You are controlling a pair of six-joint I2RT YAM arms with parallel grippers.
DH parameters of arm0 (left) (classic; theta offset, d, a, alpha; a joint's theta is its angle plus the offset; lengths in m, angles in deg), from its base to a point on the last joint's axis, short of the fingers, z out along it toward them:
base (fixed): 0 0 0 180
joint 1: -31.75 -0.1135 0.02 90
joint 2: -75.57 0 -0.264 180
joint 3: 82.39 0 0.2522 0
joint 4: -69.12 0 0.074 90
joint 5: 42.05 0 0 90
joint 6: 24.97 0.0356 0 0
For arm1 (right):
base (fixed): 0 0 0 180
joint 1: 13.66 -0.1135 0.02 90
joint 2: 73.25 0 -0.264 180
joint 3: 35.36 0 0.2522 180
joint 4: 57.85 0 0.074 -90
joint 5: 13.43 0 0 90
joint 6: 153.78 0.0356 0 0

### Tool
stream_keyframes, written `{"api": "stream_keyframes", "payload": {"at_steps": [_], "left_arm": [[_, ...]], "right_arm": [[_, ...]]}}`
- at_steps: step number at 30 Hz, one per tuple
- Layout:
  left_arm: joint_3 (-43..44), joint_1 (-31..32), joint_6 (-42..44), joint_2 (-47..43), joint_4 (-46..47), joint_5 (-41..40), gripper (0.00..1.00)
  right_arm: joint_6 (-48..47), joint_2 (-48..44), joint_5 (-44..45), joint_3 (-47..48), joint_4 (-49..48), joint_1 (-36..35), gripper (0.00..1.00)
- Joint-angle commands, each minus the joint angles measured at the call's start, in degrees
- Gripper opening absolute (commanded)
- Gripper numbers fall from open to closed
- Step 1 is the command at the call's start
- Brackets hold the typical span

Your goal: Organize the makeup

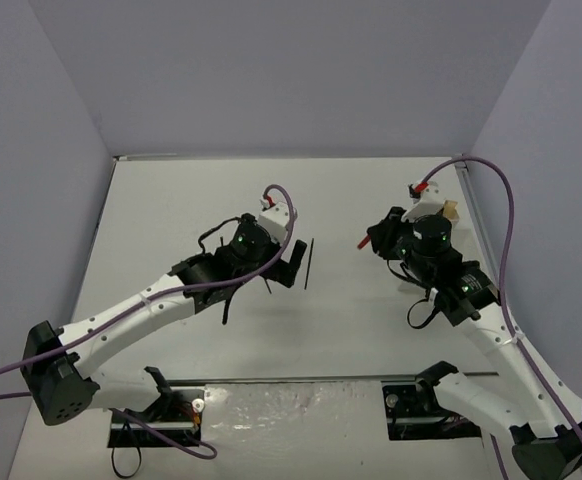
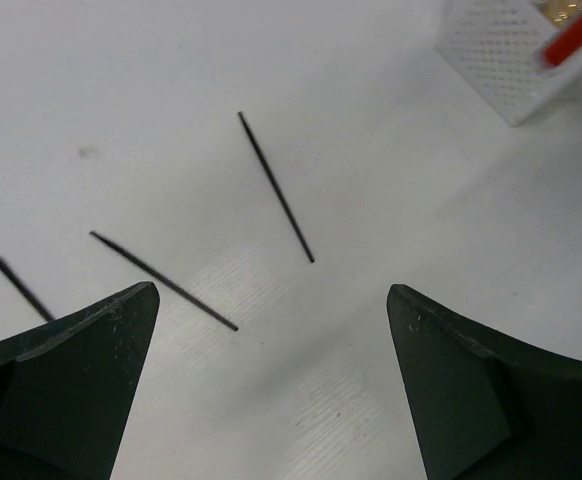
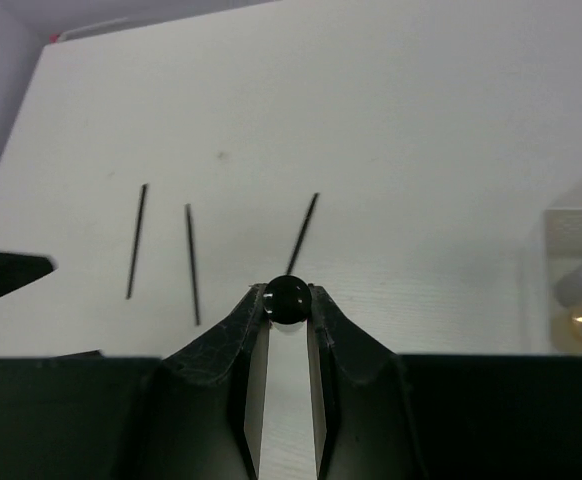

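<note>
Right gripper (image 3: 288, 295) clamps a red stick (image 1: 367, 242), end-on glossy black; left gripper (image 2: 271, 300) gapes above three thin black sticks (image 2: 276, 187).

Brightly and evenly lit from overhead, with only faint, soft shadows on the bench (image 1: 171, 200). Streaked with glare at 6 o'clock in the top view. Dull, muted grey in the right wrist view, yet dark and underexposed at the jaws. Soft-focused at the tray (image 2: 491, 60), 1 o'clock in the left wrist view.

Top cam's looking down on white flat tabletop (image 1: 371, 200); both wrist cams, close & low, are facing same thin black sticks (image 3: 192, 265).
</note>
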Motion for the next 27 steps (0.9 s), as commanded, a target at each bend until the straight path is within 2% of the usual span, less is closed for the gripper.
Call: {"api": "stream_keyframes", "payload": {"at_steps": [1,3,7,11,14,18,22,27], "left_arm": [[4.44,-9.5,-9.1,-4.89,-14.31,-6.27,0.97],[2.73,-15.16,-10.73,-6.94,-16.82,-3.91,0.97],[0.14,-25.29,-10.89,-12.46,-20.13,1.34,0.97],[-0.69,-32.58,-8.54,-15.38,-23.43,4.97,0.97],[-1.72,-35.61,-6.75,-16.31,-23.54,5.51,0.97],[-5.06,-38.04,-6.03,-16.03,-21.61,6.71,0.97],[-5.38,-40.71,-6.38,-15.35,-21.26,11.6,0.97],[-6.28,-41.81,-6.35,-16.55,-21.08,11.51,0.97]], "right_arm": [[-1.91,-4.7,23.77,-0.89,3.61,0.85,0.0],[-0.94,-6.22,31.92,-1.7,5.29,1.57,0.0],[0.62,-7.69,40.71,-2.0,8.56,4.41,0.0],[1.4,-7.83,42.31,-3.06,9.84,10.38,0.0],[1.9,-8.65,43.31,-3.98,9.78,13.08,0.0],[2.27,-8.3,47.74,-5.49,9.7,13.18,0.0],[3.39,-6.78,50.07,-6.92,9.39,13.18,0.0],[5.42,-5.85,51.67,-8.84,7.6,13.18,0.0]]}}
